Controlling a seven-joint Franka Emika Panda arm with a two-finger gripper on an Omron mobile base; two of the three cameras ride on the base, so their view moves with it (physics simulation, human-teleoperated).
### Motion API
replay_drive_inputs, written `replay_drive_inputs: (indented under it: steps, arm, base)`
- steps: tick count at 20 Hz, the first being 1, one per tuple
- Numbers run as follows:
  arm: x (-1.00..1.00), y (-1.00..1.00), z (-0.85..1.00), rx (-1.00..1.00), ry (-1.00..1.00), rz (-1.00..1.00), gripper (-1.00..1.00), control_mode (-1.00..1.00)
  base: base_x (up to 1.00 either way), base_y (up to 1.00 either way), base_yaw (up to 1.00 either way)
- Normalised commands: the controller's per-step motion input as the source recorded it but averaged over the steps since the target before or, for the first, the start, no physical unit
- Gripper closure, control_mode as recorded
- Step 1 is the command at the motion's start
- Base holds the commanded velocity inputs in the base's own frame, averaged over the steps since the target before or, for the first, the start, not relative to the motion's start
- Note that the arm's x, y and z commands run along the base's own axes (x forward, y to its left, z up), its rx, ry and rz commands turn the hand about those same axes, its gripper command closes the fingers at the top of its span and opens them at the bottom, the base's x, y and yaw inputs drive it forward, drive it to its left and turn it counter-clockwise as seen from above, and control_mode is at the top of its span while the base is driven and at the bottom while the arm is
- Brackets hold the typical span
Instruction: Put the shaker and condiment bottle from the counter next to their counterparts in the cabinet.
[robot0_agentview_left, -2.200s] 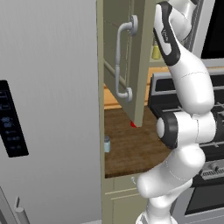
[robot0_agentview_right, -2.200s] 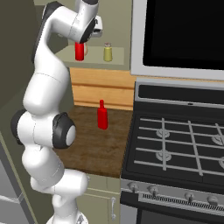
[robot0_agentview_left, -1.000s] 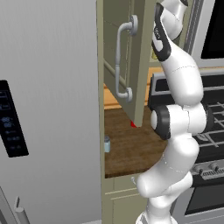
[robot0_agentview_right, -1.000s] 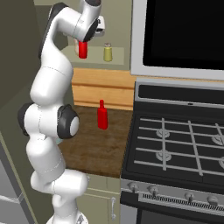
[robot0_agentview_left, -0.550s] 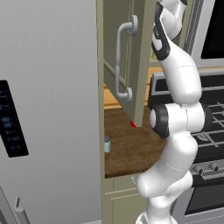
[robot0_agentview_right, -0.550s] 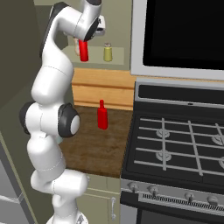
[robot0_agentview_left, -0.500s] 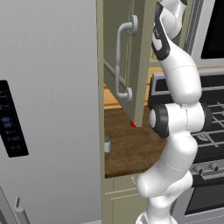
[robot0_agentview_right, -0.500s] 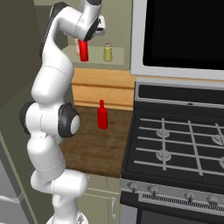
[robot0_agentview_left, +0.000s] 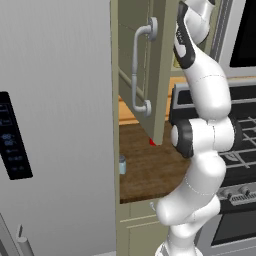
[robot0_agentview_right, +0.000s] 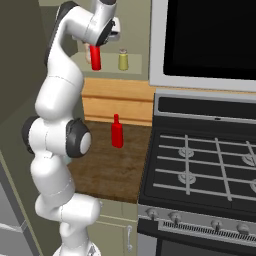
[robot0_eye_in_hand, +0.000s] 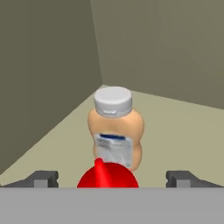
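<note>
The red condiment bottle (robot0_agentview_right: 95, 58) stands on the cabinet shelf (robot0_agentview_right: 134, 65). My gripper (robot0_agentview_right: 96, 46) is right above it, open. In the hand view the bottle's red nozzle top (robot0_eye_in_hand: 108, 175) sits between the two fingertips with a gap on each side of my gripper (robot0_eye_in_hand: 112, 179). Right of the bottle on the shelf is the shaker's counterpart, a yellow-green shaker (robot0_agentview_right: 123, 60). The pale blue-grey shaker (robot0_agentview_left: 122, 164) stands at the left edge of the counter (robot0_agentview_left: 150, 172). The cabinet door (robot0_agentview_left: 160, 75) hangs open.
A peach bottle with a white cap (robot0_eye_in_hand: 114, 131) stands on the shelf just behind the red one. Another red bottle (robot0_agentview_right: 117, 132) is on the counter (robot0_agentview_right: 107, 162). The stove (robot0_agentview_right: 200, 170) is to the right, a microwave (robot0_agentview_right: 210, 40) above it, the fridge (robot0_agentview_left: 55, 125) to the left.
The jaws have opened and let go of the red bottle, which now stands on the shelf. The arm has hardly moved.
</note>
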Motion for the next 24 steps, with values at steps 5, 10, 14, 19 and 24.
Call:
replay_drive_inputs:
  steps: [5, 10, 14, 19, 24]
  arm:
    - [-0.51, 0.0, 0.0, 0.0, 0.0, 0.02, -1.0, -1.0]
    - [-0.72, 0.0, 0.0, 0.0, -0.05, 0.07, -1.0, -1.0]
    - [-0.85, 0.04, -0.2, 0.04, -0.09, 0.1, -1.0, -1.0]
    - [-0.47, 0.0, -0.45, 0.05, -0.11, 0.29, -1.0, -1.0]
    - [-0.41, 0.0, -0.59, 0.17, -0.16, 0.38, -1.0, -1.0]
  base:
    - [0.0, 0.0, 0.0]
    - [0.0, 0.0, 0.0]
    - [0.0, 0.0, 0.0]
    - [0.0, 0.0, 0.0]
    - [0.0, 0.0, 0.0]
